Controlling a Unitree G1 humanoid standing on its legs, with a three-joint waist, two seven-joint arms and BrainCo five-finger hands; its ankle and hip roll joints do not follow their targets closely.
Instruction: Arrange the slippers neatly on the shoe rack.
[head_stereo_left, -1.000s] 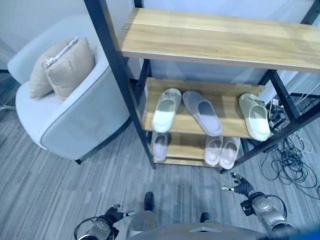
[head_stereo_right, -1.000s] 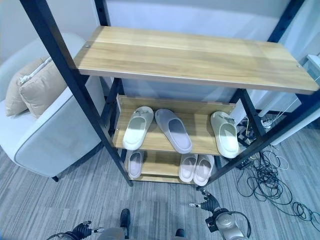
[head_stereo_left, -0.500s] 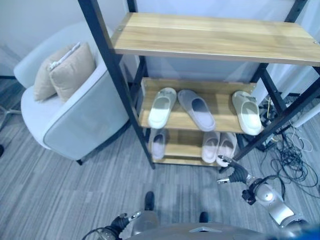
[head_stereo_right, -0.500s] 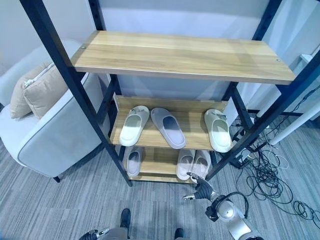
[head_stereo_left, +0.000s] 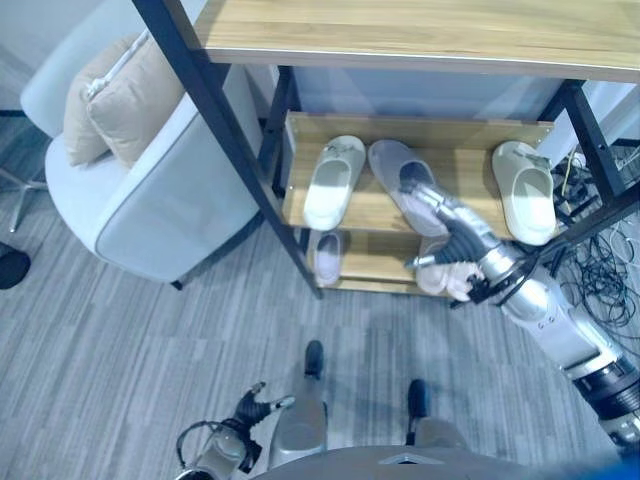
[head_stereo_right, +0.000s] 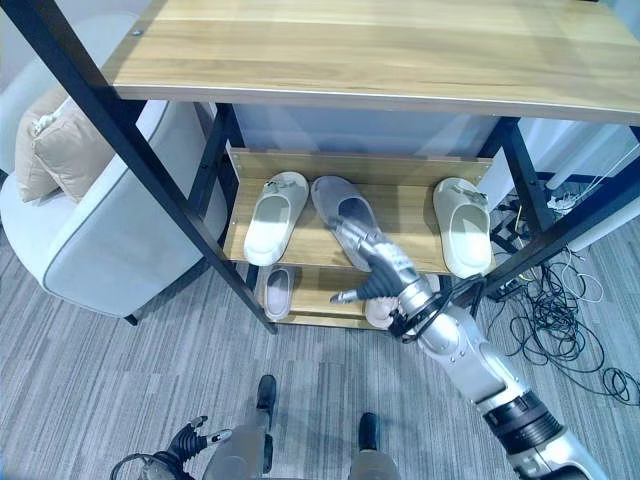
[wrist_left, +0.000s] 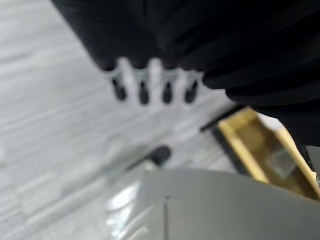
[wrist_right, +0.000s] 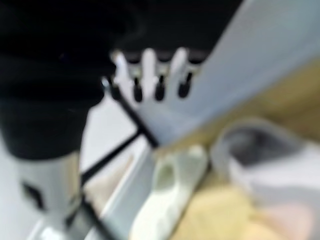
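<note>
On the rack's middle shelf (head_stereo_left: 462, 163) lie a white slipper (head_stereo_left: 333, 181) at the left, a grey slipper (head_stereo_left: 391, 168) in the middle, lying askew, and a pale green slipper (head_stereo_left: 527, 204) at the right. The bottom shelf holds a small pale slipper (head_stereo_left: 327, 257) and a pink pair (head_stereo_left: 441, 278), partly hidden behind my arm. My right hand (head_stereo_left: 456, 228) stretches over the grey slipper with straight fingers, open; whether it touches I cannot tell. The right wrist view shows its fingers (wrist_right: 150, 75) above the white slipper (wrist_right: 169, 192) and the grey slipper (wrist_right: 270, 155). My left hand (head_stereo_left: 251, 409) hangs low near the floor, open.
A pale armchair (head_stereo_left: 160, 205) with beige cushions (head_stereo_left: 122, 95) stands left of the rack. The rack's black front posts (head_stereo_left: 225, 140) and wide top shelf (head_stereo_left: 420, 35) overhang the slippers. Loose cables (head_stereo_left: 605, 285) lie on the floor at the right.
My right hand has risen from near the floor and reached in over the grey slipper on the middle shelf. The camera has moved closer and lower. The left hand stays low.
</note>
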